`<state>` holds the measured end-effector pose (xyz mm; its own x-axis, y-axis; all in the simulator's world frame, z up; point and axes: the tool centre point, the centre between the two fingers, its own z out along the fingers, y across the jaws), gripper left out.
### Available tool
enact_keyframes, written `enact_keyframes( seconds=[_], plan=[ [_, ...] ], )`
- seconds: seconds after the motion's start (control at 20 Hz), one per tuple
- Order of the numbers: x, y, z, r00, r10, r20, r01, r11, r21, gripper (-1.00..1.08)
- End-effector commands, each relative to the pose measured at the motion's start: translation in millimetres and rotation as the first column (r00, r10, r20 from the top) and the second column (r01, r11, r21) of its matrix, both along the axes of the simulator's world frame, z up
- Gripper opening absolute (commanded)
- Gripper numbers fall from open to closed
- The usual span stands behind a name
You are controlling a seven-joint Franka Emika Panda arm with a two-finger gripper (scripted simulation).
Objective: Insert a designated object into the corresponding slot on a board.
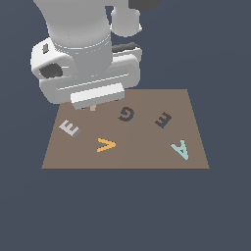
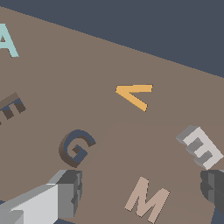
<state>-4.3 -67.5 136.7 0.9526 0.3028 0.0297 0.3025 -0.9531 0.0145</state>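
Gripper open, jaws wide apart, nothing between them but the tan M lying on the board. Grey E sits loose at the exterior view's left, near edge-ish. E slot is over to the right, past the dark G. Orange V near-centre, pale teal A at near right. No other writing legible.

Flat, even simulator light, sharp throughout, no glare or blur; only faint shading on letter sides.
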Motion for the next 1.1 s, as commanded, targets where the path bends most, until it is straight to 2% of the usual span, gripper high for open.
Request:
enact_keyframes(
  seconds=[0.0, 0.35, 0.7, 1.05],
  plan=[
    [-1.2, -12.1, -8.8, 0.998, 0.068, -0.003, -0.068, 0.998, 0.0, 1.0],
    [1.4, -47.8, -35.0, 0.963, 0.269, -0.013, -0.269, 0.963, 0.001, 1.0],
    [10.3, -78.5, -58.3, 0.899, 0.437, -0.021, -0.437, 0.899, 0.002, 1.0],
    [20.9, -99.7, -75.4, 0.833, 0.553, -0.028, -0.553, 0.833, 0.004, 1.0]
  ],
)
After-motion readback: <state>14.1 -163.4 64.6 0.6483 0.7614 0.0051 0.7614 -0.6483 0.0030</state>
